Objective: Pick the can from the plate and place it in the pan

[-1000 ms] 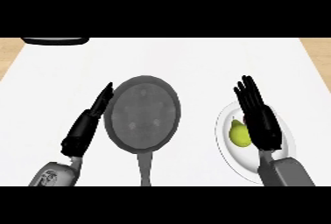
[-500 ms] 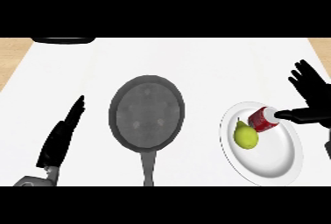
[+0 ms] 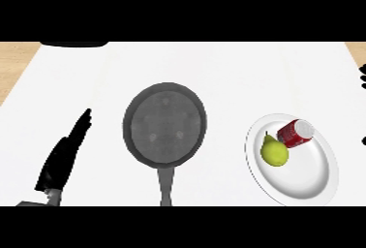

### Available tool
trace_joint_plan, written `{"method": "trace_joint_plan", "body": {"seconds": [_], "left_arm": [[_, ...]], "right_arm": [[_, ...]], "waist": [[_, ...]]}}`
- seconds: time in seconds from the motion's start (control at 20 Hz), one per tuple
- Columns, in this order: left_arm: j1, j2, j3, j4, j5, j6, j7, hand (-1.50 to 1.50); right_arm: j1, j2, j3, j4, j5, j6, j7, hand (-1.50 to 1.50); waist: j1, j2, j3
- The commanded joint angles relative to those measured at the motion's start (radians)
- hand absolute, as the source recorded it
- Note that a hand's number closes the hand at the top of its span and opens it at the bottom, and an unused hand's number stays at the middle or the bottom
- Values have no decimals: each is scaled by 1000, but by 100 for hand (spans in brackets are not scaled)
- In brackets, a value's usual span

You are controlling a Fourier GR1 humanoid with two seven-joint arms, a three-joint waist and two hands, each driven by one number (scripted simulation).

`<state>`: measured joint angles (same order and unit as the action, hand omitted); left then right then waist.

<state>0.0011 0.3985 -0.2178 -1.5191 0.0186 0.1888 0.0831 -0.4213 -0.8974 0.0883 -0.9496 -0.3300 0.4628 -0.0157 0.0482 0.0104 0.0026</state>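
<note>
Red can on white plate, well apart from straight-fingered left hand.

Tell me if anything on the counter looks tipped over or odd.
The red can with a white top stands upright on the white round plate, beside the yellow-green pear. The dark grey frying pan holds nothing.

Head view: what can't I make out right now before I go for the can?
- Right hand: only dark slivers at the head view's right edge; whether its fingers are open or shut cannot be told.
- Can on the plate: any label is too small to read.
- Pan: the handle's end is cut by the lower edge.
- Dark object: cut by the top edge, unidentifiable.
</note>
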Motion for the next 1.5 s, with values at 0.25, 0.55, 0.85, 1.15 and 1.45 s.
{"method": "trace_joint_plan", "body": {"seconds": [0.25,0.55,0.85,1.15,1.45], "left_arm": [[-6,-30,-17,-24,-40,20,37,0],[-64,-23,47,16,-25,-2,73,0],[58,-41,52,-26,-40,-3,1,0],[33,-30,54,-59,-58,-24,57,0],[53,-54,80,-39,-51,-38,32,0]], "right_arm": [[-284,-3,114,148,134,336,-32,-150],[-424,97,160,224,252,374,45,-150],[-475,142,171,247,318,462,89,-150],[-524,193,243,244,444,489,116,-150],[-445,207,265,140,485,547,165,-150]], "waist": [[0,1,-1],[-21,-3,-2],[-26,-6,-3],[-21,-4,-2],[-41,-10,-3]]}}
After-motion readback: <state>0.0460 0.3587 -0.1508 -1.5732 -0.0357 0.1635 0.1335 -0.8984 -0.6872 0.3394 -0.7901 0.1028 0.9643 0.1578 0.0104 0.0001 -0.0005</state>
